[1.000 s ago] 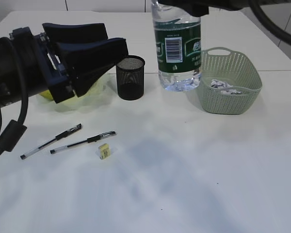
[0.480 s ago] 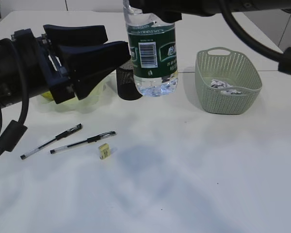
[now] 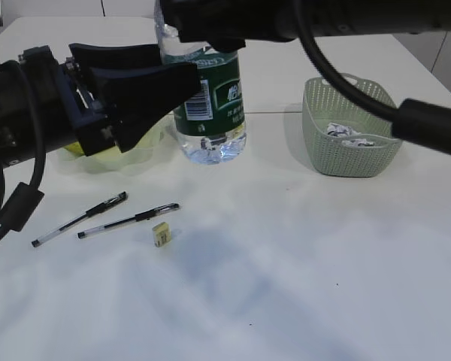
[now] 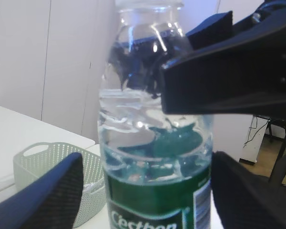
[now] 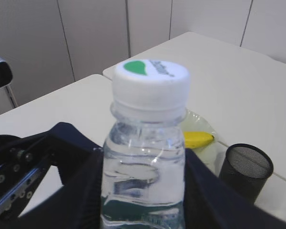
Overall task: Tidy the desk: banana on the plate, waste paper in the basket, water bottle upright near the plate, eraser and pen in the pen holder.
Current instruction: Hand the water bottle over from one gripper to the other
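My right gripper is shut on the upper part of the upright water bottle, whose white cap shows in the right wrist view. The bottle's base hangs high above the desk. My left gripper is open, and the bottle stands framed between its fingertips with gaps on both sides. The banana lies on the plate. The bottle hides the pen holder in the exterior view. Two pens and the eraser lie on the desk. Waste paper is in the basket.
The right arm stretches across the top of the exterior view. The left arm's cable hangs at the left edge. A seam crosses the desk behind the basket.
The right gripper has carried the bottle leftward, from beside the basket to in front of the pen holder, next to the left fingertips. The left arm has hardly moved.
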Robot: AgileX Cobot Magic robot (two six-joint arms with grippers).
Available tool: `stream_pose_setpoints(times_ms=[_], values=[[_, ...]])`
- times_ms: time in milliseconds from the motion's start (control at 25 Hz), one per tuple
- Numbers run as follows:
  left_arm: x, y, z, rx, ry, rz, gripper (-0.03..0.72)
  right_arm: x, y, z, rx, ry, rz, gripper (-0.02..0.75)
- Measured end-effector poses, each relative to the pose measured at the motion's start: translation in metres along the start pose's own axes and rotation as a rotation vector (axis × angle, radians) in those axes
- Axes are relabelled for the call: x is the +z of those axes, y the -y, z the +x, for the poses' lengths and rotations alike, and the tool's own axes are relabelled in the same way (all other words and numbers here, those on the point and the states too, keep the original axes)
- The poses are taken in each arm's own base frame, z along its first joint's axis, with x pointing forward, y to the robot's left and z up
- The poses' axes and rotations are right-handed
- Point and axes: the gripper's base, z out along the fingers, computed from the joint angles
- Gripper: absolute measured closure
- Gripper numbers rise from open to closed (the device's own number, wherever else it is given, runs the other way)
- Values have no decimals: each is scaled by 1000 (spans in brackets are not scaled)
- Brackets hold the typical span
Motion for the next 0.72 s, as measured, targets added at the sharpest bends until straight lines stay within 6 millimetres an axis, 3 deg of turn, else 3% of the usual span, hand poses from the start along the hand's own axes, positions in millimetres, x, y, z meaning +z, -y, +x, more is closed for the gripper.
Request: stream_pose_setpoints(times_ms=[720], values=[[0, 2, 0, -59, 4, 21, 95, 6, -25, -1, -24, 35, -65, 430]])
